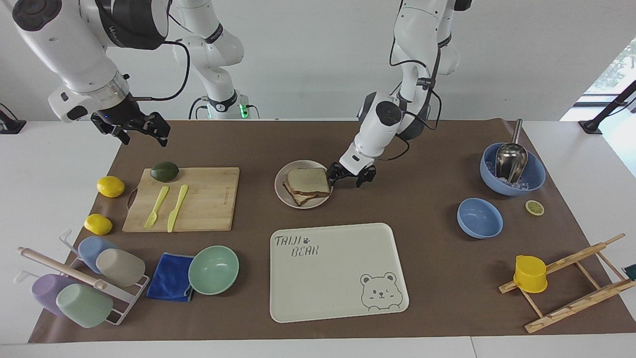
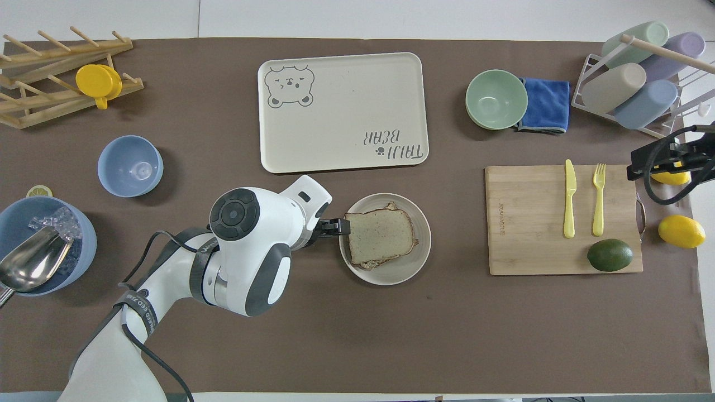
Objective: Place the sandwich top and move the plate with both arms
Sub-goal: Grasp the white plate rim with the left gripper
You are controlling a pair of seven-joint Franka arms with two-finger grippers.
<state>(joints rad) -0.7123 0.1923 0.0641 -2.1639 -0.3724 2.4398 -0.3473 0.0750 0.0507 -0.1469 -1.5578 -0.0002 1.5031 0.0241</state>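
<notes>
- White-walled room, white table with a brown mat (image 1: 427, 258) over most of it.
- Sandwich top (image 1: 308, 180) already lies on the stack on the plate (image 1: 281, 191), mid-mat, nearer the robots than the bear tray (image 1: 338, 278).
- Placing looks done; step in hand reads as gripping the plate to move it.
- Left gripper (image 1: 350, 176) is low at the plate rim on the left arm's end, fingers spread, holding nothing; whether it touches the rim I can't tell.
- Right gripper (image 1: 130, 125) is up over the mat edge near the cutting board (image 1: 208, 199), fingers parted, empty, well apart from the plate.
- Next call: left closes on the rim, right must come across to the rim toward its own end, then lift level so the sandwich doesn't slide.
- Around: avocado (image 1: 164, 171), lemons (image 1: 110, 186), mint bowl (image 1: 213, 269), cup rack (image 1: 79, 283), blue bowls (image 1: 479, 217), wooden rack (image 1: 599, 296).
</notes>
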